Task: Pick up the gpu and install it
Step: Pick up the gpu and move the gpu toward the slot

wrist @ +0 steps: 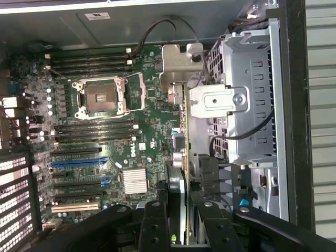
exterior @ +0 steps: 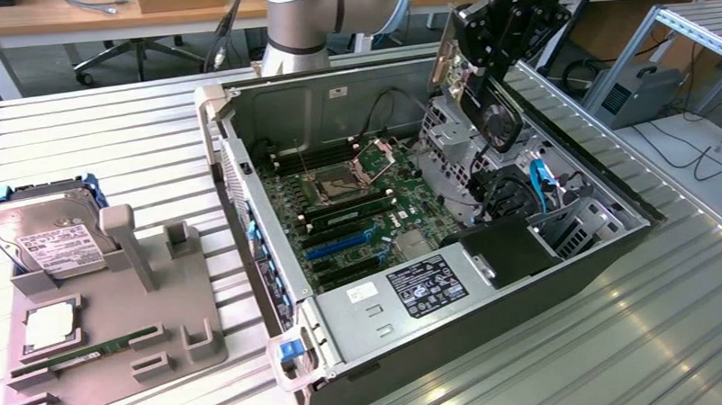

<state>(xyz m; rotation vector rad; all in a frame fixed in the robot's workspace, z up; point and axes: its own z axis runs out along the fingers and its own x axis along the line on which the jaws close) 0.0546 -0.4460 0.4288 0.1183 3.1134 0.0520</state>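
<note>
So the pincer (exterior: 492, 76) is clamping partway closed on the gpu (exterior: 499, 124), which is hanging on edge up above the open PC case (exterior: 523, 341). It's hovering over the drive cage (exterior: 456, 154), right next to the motherboard (exterior: 350, 212), not sitting in any slot. In the wrist view, the card's thin edge is running between the fingers (wrist: 155, 226). A hard drive (exterior: 50, 236) is leaning in the grey tray (exterior: 161, 326) on the desk (exterior: 95, 131).

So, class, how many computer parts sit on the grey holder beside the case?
3: a hard drive at the far end of the grey holder, a silver square chip mid-way, a green RAM stick nearer the camera. None seems hidden.
</note>
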